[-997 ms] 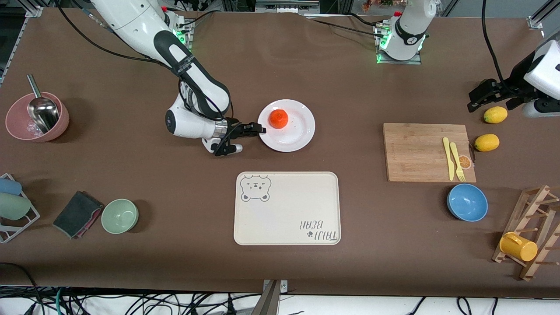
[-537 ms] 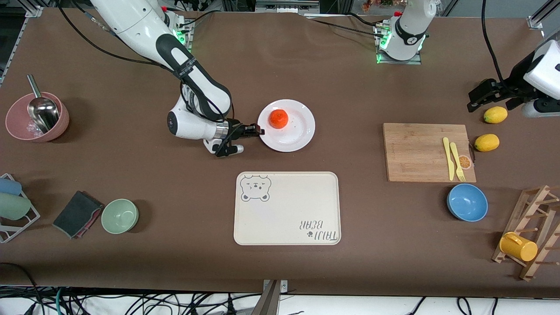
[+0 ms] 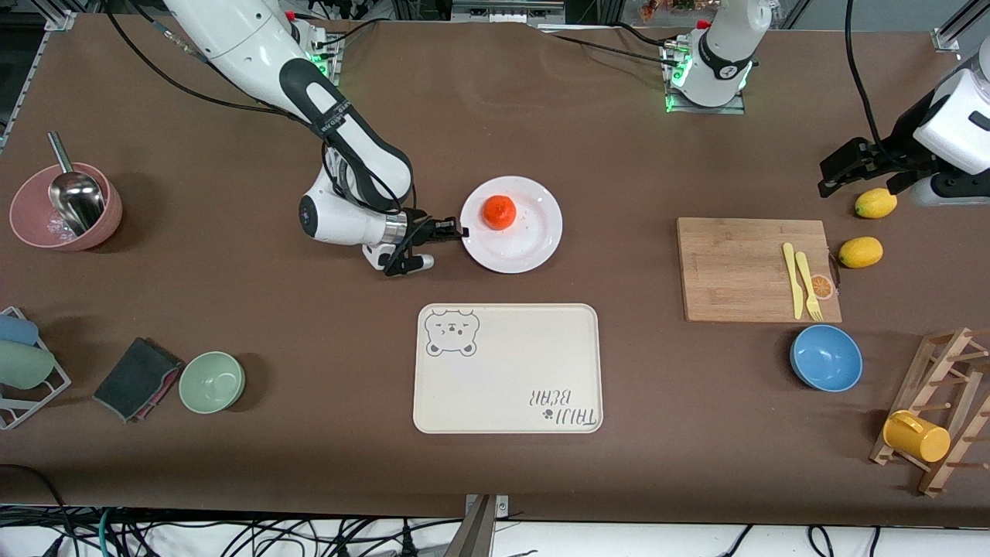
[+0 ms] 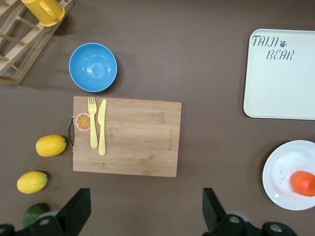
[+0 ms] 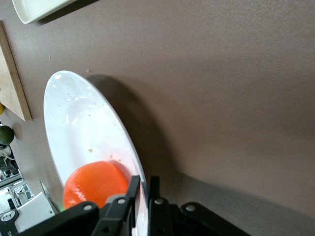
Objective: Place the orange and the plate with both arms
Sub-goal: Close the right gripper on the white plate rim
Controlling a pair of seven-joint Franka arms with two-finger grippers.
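The orange (image 3: 499, 212) sits on the plate (image 3: 530, 247) mid-bench, whose rim the right end effector (image 3: 458, 230) has pinched, seemingly to carry both together, while the left end effector (image 3: 847, 168) waits, spread apart, over the lemons (image 3: 875, 203).

- Bright, even overhead light; soft shadows beside the bowls.
- Glossy white plate (image 3: 511, 224) shows mild glare.
- Right wrist view's foreground slightly blurred.

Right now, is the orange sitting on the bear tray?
No, the orange lies on the plate, whose rim the right gripper pinches; the tray holds nothing.
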